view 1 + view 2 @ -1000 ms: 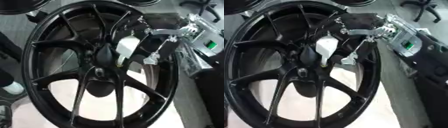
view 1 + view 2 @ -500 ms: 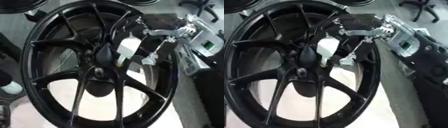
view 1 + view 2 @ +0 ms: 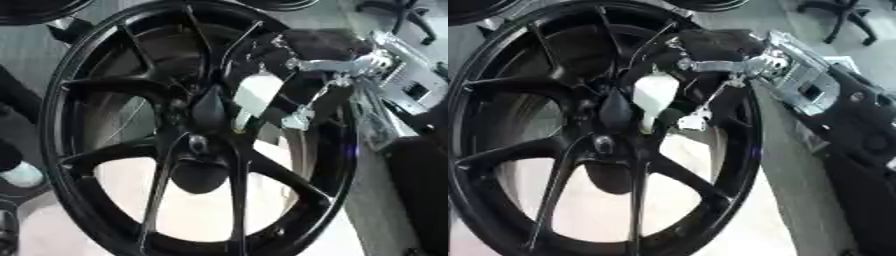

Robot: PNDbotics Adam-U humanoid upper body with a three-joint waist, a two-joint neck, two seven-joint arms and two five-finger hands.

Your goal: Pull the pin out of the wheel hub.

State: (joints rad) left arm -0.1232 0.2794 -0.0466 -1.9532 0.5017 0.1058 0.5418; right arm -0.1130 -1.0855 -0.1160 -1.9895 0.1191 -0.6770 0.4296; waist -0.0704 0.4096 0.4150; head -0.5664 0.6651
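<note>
One black wheel hub [image 3: 188, 145] fills the scene, its spokes meeting at a dark centre left of middle, over a pale desk [image 3: 210, 210]. The right hand [image 3: 710, 55] reaches in from the far right, across the rim, its fingers curled round a white pin-like piece [image 3: 654, 97] just right of the hub's centre. Whether that piece still sits in the hub I cannot tell. No left hand shows.
</note>
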